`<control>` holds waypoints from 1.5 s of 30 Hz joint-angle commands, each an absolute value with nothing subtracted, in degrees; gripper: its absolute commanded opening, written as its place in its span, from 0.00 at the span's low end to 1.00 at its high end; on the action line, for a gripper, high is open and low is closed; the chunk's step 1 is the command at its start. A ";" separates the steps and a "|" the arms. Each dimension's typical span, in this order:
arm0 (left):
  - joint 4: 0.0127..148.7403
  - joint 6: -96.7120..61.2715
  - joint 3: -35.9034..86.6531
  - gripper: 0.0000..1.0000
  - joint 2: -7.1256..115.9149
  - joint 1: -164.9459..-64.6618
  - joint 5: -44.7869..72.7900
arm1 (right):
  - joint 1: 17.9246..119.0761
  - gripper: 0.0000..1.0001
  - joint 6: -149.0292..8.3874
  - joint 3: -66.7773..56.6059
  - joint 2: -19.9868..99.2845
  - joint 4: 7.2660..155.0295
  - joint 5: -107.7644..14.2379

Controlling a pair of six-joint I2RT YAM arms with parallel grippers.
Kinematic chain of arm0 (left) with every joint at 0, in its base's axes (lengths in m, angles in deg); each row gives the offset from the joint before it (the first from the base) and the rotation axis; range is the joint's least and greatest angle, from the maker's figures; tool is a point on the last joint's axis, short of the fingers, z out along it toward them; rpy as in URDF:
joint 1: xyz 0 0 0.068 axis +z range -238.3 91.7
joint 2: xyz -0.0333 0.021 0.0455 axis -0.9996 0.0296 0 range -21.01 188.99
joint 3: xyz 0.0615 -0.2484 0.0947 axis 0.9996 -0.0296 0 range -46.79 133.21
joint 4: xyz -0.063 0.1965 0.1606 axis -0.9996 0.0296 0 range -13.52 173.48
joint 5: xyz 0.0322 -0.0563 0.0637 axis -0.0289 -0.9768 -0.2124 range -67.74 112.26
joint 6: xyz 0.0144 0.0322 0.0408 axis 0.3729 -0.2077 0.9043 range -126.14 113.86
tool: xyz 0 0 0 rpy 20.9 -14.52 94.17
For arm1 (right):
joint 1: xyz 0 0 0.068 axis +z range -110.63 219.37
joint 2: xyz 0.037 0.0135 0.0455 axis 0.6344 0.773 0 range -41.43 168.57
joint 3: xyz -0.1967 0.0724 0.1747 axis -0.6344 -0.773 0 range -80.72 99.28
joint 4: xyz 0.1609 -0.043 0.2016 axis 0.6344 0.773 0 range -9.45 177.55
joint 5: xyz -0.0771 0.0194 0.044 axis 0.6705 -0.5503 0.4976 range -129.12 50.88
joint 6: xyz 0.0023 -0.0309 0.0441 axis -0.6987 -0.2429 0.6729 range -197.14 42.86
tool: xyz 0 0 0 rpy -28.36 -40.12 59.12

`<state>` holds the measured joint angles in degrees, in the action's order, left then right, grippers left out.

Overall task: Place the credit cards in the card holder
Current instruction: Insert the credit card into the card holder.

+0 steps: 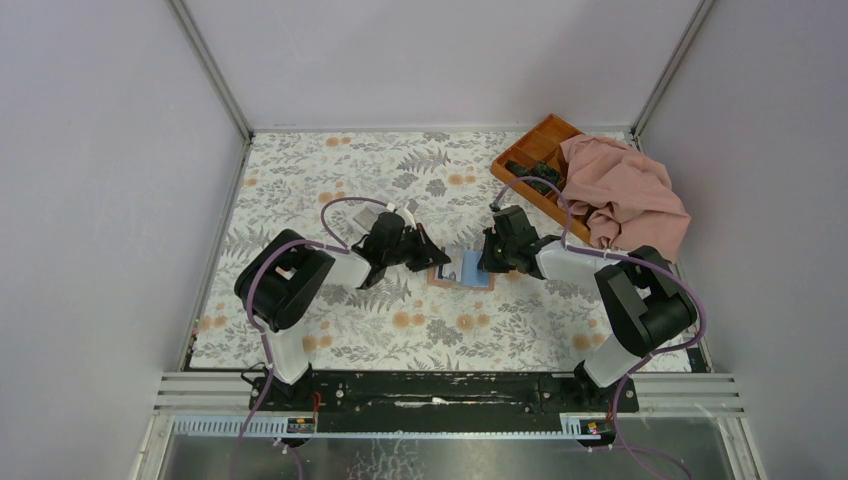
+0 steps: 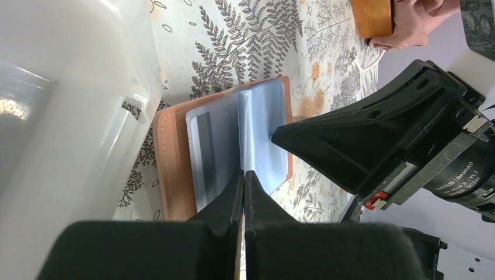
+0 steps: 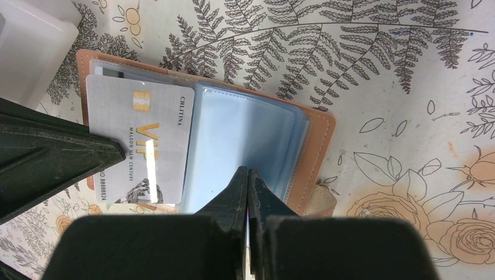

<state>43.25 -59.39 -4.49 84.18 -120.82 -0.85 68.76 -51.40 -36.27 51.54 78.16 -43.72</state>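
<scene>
Trouble is waiting in a few spots here. The small tan-brown leather card holder [image 3: 318, 146] is lying open on the flowery tabletop [image 3: 408, 87], between the two arms and just beside a white plastic box [image 3: 29, 41]. A grey plastic credit card [image 3: 140, 140] with gold letters is resting on the half nearer the left arm, with one end poking out past the leather edge. I cannot tell if it is sitting inside a pocket or only lying on top. The left gripper [image 2: 243, 181] is pointing at the pale blue see-through sleeves [image 3: 245, 134] with its jaws squeezed together on nothing. The right gripper [image 3: 248, 178] is doing the same from the other side, and its jaws look empty too. I am thinking a push from those closed tips could send the light holder sliding over the tabletop. The loose card could be slipping right off. The floppy sleeves could be falling back over the pocket and blocking it. The two arms are very near each other, so they could also be bumping.
</scene>
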 commanded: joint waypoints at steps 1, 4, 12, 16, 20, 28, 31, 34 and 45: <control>41.47 -60.38 -4.28 0.00 82.44 -120.63 -2.02 | 68.57 0.00 -52.08 -37.26 53.44 80.72 -42.81; 40.82 -61.07 -4.46 0.00 82.69 -120.65 -2.20 | 68.56 0.00 -52.09 -37.38 53.57 80.64 -42.83; 39.12 -62.77 -4.90 0.00 83.44 -120.74 -2.44 | 68.56 0.00 -52.09 -37.43 53.46 80.62 -43.02; 38.21 -63.26 -5.33 0.00 84.09 -120.91 -2.25 | 68.55 0.00 -51.95 -37.57 53.47 80.57 -43.00; 38.06 -63.13 -5.51 0.00 84.46 -121.30 -1.75 | 68.59 0.00 -52.00 -37.59 53.46 80.55 -43.03; 38.57 -62.59 -5.38 0.00 84.86 -122.11 -0.51 | 68.58 0.00 -51.91 -37.57 53.49 80.53 -43.17; 39.12 -62.16 -5.23 0.00 85.03 -122.55 0.12 | 68.53 0.00 -51.93 -37.67 53.40 80.51 -43.17; 39.40 -62.00 -5.22 0.00 85.20 -122.73 0.75 | 68.57 0.00 -51.92 -37.65 53.33 80.55 -43.21; 42.51 -59.89 -5.48 0.00 82.95 -123.03 5.08 | 68.60 0.00 -51.98 -37.61 53.29 80.62 -43.17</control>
